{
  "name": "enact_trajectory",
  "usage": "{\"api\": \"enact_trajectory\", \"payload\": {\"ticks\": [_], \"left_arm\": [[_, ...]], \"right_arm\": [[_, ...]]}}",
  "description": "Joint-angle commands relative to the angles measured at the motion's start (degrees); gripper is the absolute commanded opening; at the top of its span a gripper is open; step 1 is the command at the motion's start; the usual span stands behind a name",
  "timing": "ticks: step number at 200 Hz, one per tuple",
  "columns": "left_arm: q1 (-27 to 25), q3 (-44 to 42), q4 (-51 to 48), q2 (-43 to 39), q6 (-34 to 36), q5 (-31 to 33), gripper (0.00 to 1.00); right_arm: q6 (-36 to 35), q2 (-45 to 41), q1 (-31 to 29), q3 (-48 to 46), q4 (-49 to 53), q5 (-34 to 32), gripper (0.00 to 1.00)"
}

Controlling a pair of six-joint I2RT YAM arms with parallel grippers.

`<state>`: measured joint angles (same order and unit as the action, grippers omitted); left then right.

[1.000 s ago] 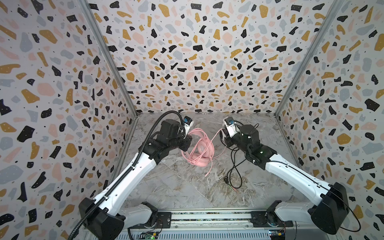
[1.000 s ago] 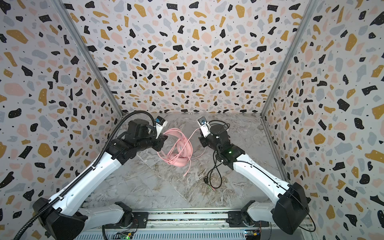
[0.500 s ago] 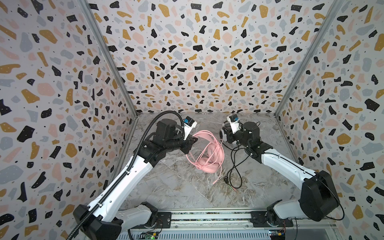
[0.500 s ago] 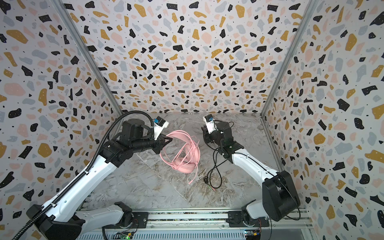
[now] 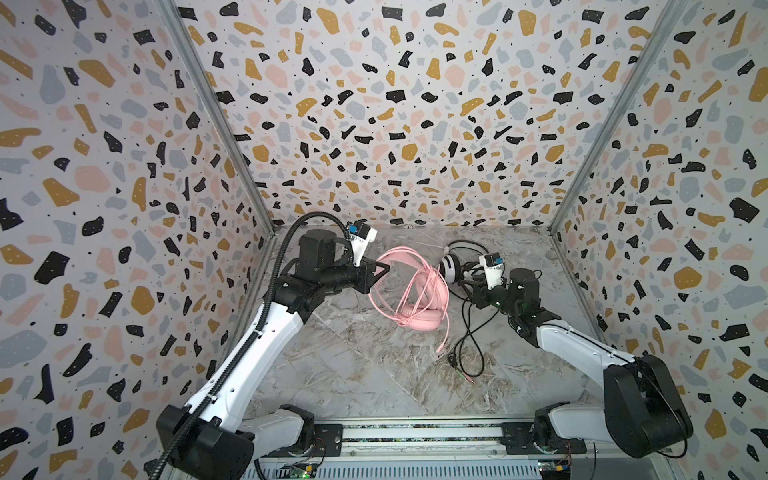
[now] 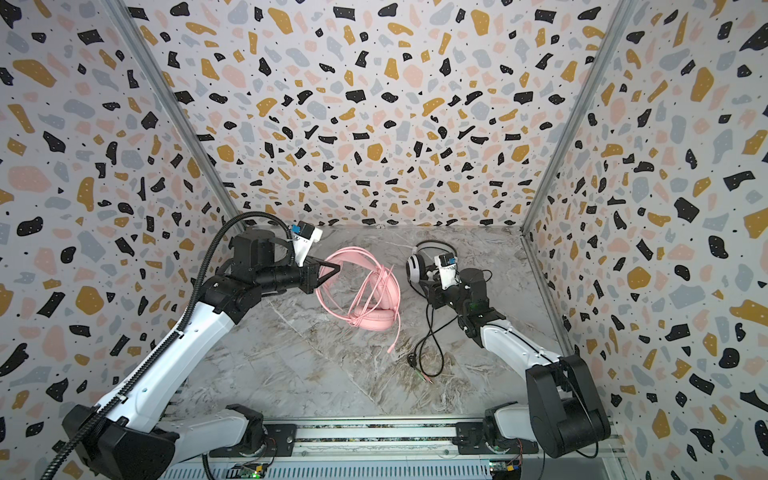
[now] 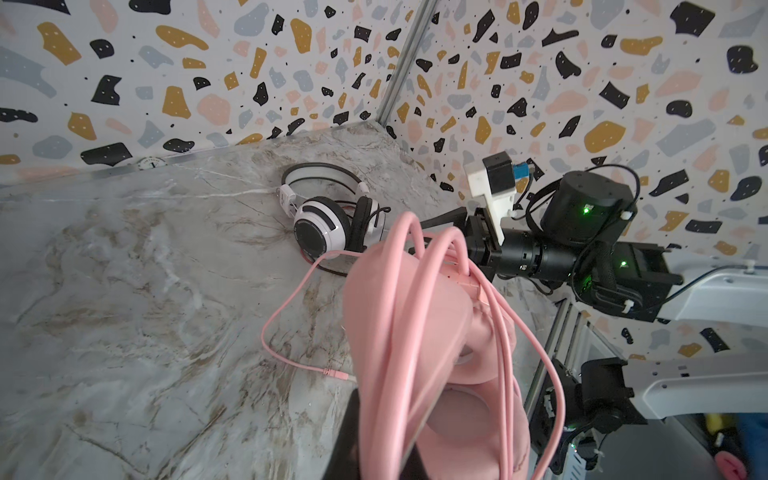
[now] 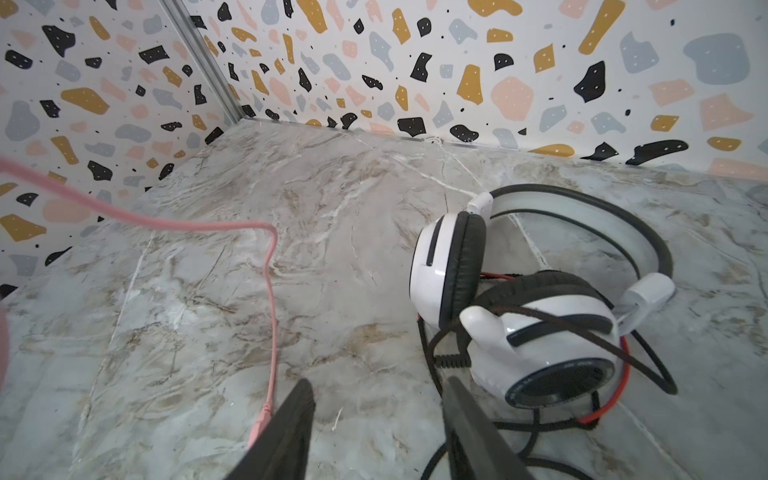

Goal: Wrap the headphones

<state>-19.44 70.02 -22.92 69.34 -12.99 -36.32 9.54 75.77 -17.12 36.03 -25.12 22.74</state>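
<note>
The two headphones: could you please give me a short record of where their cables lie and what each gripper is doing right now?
left gripper: shut on the band of the pink headphones
right gripper: open, empty, beside the white-and-black headphones
pink cable: looped over the pink headset, plug end hanging in the air
black cable: loose on the table, not wrapped
progress: pink pair partly wrapped; white-and-black pair not started

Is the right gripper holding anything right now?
No, the right gripper stands open with only bare table between its jaws, beside the white headset.
</note>
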Motion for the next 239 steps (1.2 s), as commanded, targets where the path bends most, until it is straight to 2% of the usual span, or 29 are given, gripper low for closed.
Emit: {"api": "enact_trajectory", "payload": {"ticks": [1,5,14,19,47,60,92,148,171,202,215,220,224,239], "left_arm": [[0.76,0.91,10.78,-1.48,-6.64,-7.18,0.0],[0.81,0.98,11.2,-1.46,-7.15,-7.32,0.0],[0.92,0.84,12.02,-1.58,-8.36,-7.66,0.0],[0.9,0.84,12.24,-1.5,-8.89,-7.97,0.0],[0.99,0.49,13.3,-1.86,-10.73,-9.35,0.0],[1.04,0.41,13.38,-2.1,-10.9,-9.21,0.0],[0.98,0.41,13.45,-2.77,-11.87,-9.56,0.0],[1.03,-0.17,14.94,-3.29,-14.04,-10.34,0.0],[1.01,0.11,14.6,-3.42,-14.01,-10.53,0.0],[0.99,-0.31,14.05,-3.67,-13.75,-10.53,0.0],[0.98,-0.71,14.0,-3.69,-13.51,-10.53,0.0],[1.06,-0.95,14.04,-3.63,-13.53,-10.57,0.0],[1.06,-1.07,14.08,-3.66,-13.56,-10.62,0.0],[1.06,-1.53,14.33,-3.69,-13.7,-10.63,0.0]], "right_arm": [[5.65,1.37,-0.87,-3.66,-11.3,11.94,0.67],[6.53,2.15,-1.2,-4.43,-13.46,13.24,0.72],[8.27,4.3,-2.24,-5.32,-17.7,14.69,0.74],[8.91,5.65,-2.91,-5.6,-19.71,15.1,0.8],[11.49,15.91,-5.46,-3.01,-29.75,16.63,0.88],[13.68,20.66,-5.42,-0.87,-34.23,18.74,0.95],[17.66,29.15,-6.1,5.89,-40.1,21.29,0.96],[21.92,37.73,-6.21,12.93,-45.62,17.93,0.92],[21.37,37.7,-6.17,13.74,-45.71,17.09,0.79],[20.82,35.26,-5.37,13.89,-45.37,15.73,0.51],[20.74,33.7,-4.31,13.79,-44.71,15.8,0.34],[20.7,33.25,-3.8,14.0,-44.28,15.95,0.19],[20.78,32.88,-3.38,14.17,-44.06,16.19,0.12],[21.01,31.73,-2.18,15.33,-42.85,18.16,0.04]]}}
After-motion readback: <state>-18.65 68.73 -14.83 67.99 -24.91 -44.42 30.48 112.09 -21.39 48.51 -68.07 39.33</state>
